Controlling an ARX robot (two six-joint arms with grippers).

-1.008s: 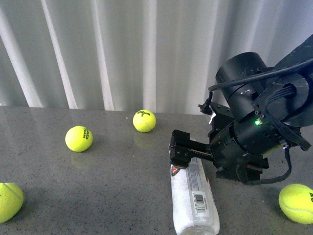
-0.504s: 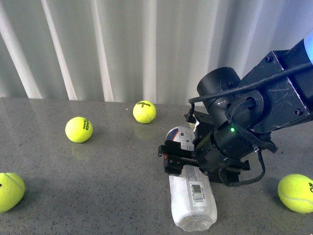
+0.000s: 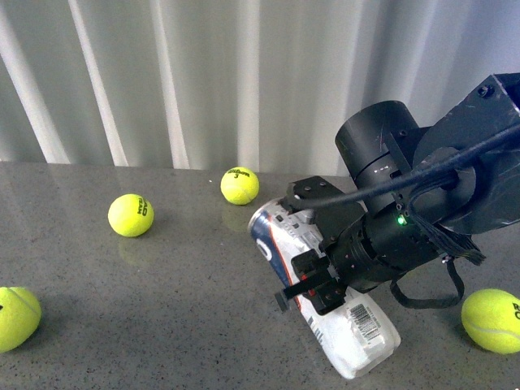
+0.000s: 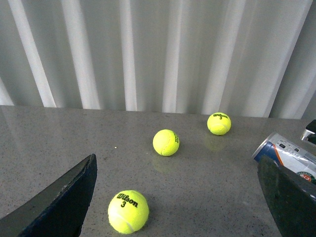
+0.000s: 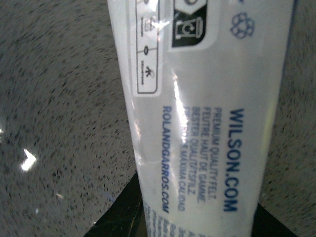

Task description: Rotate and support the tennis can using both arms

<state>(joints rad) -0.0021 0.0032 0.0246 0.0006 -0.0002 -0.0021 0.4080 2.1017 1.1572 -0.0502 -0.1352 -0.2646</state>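
Observation:
The tennis can (image 3: 351,323) slants across the grey table. Its silver-rimmed navy end (image 3: 266,226) points up and to the left, and its white barcode end sits low near the front edge. My right gripper (image 3: 302,244) is shut on the tennis can at its middle, one plate above and one below. In the right wrist view the white label with blue Wilson print (image 5: 207,98) fills the picture between dark fingers (image 5: 121,215). My left gripper (image 4: 177,207) is open, low over the table. The can's rim end (image 4: 284,150) shows just past one of its fingers (image 4: 289,197).
Tennis balls lie around: one at the back (image 3: 240,185), one to the left (image 3: 131,214), one at the left edge (image 3: 16,315), one at the right (image 3: 491,319). A ball (image 4: 128,211) sits beyond the left fingers. A pleated white curtain (image 3: 162,81) closes the back.
The right gripper has rolled with the can in it. The can went from lying flat, pointing away from me, to a slant with its rim end raised toward the left.

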